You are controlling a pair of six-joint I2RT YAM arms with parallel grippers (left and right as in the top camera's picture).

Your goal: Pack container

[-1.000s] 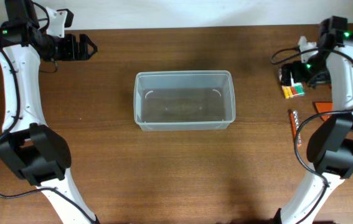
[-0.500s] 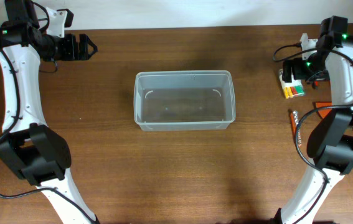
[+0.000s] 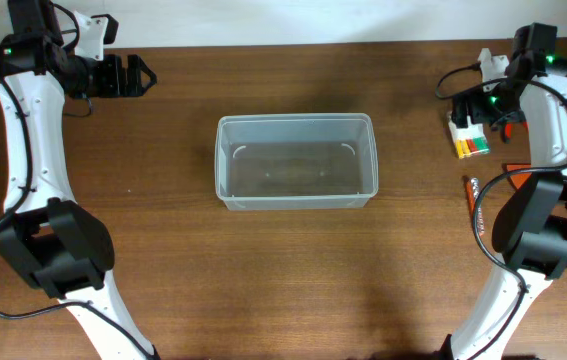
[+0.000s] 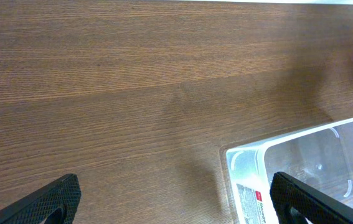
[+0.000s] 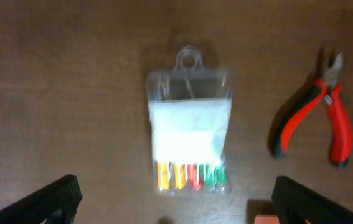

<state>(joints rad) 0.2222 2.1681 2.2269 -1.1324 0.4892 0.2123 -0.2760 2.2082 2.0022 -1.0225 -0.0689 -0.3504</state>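
The container (image 3: 296, 160), a clear plastic tub, stands empty in the middle of the table; its corner shows in the left wrist view (image 4: 301, 168). A clear packet of coloured pieces with a white label (image 5: 190, 134) lies at the far right (image 3: 473, 143), directly under my right gripper (image 5: 173, 202), which is open above it. Red-handled pliers (image 5: 322, 118) lie beside the packet. My left gripper (image 3: 123, 76) is open and empty at the far left, away from the container.
A small screwdriver-like tool (image 3: 473, 192) and an orange object (image 3: 519, 173) lie at the right edge near the right arm. An orange corner also shows in the right wrist view (image 5: 264, 219).
My right gripper has moved toward the back of the table, uncovering more of the packet. The left arm has not moved.
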